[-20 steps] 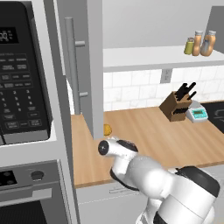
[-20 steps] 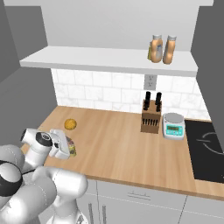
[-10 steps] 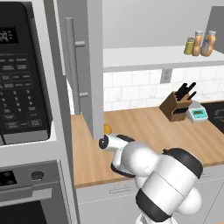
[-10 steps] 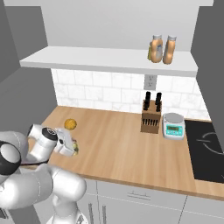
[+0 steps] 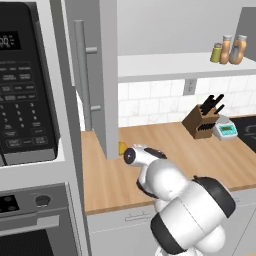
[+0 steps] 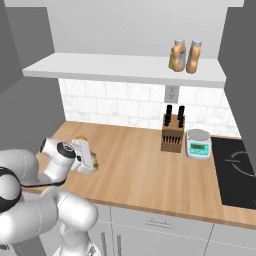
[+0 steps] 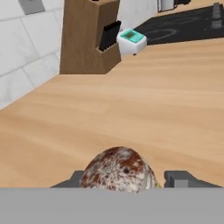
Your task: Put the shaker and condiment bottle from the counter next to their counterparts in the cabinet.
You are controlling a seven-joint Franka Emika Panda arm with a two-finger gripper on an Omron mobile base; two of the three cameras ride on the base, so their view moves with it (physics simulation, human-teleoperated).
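The small yellow-green shaker [image 6: 93,162] is held in my gripper over the counter's left end, below the open grey cabinet door [image 5: 107,75]. In the hand view its speckled reddish-brown and white cap [image 7: 120,168] sits between my fingertips, with a thin gap on the right. My gripper [image 7: 127,180] [image 6: 89,158] is closed on it, level with the counter. On the white cabinet shelf [image 6: 110,67] stand the twin shaker [image 5: 216,52], a fatter orange bottle [image 6: 179,54] and the slimmer orange condiment bottle [image 6: 195,55] at the right end.
A black microwave [image 5: 25,90] and an oven [image 5: 30,220] fill the left side. A knife block [image 6: 172,132] and a small scale [image 6: 198,144] stand at the back right of the counter [image 6: 135,170], before the black cooktop [image 6: 237,170].
My arm's elbow has swung round and the hand has shifted a little to the right, carrying the shaker along. The shaker has moved to the right with the hand.
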